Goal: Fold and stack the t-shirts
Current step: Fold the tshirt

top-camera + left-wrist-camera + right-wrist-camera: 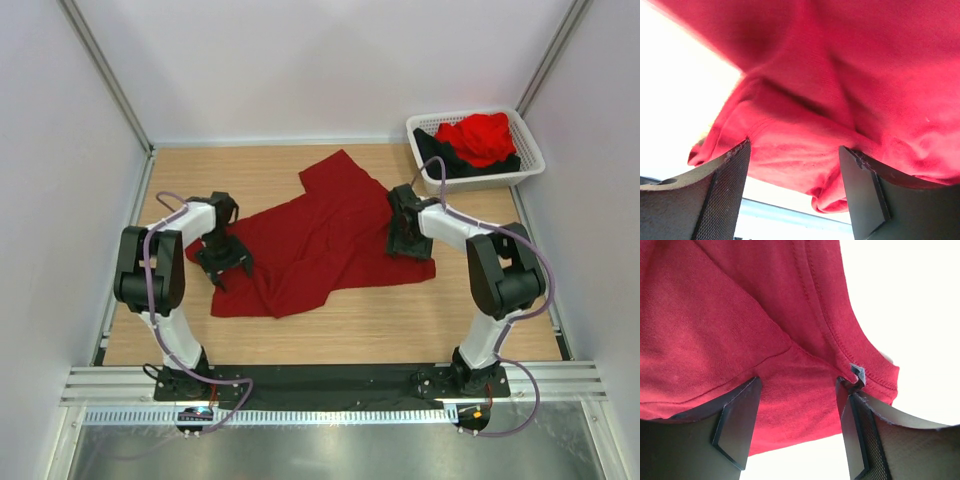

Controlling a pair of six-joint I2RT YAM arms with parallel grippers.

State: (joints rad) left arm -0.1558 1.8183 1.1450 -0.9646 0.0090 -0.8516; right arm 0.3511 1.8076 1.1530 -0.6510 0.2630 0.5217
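A dark crimson t-shirt [320, 235] lies spread and rumpled on the wooden table. My left gripper [224, 258] is open and pressed down on the shirt's left edge; its view shows bunched red cloth [840, 110] between the wide-apart fingers [725, 190]. My right gripper [410, 240] is open on the shirt's right edge; its view shows hemmed cloth [790, 390] between the fingers [737, 425]. A brighter red shirt [484, 136] and a black shirt [452, 160] lie crumpled in the basket.
A white latticed basket [533, 150] stands at the back right corner. White walls close in the table on the left, back and right. A black strip and metal rail run along the near edge by the arm bases.
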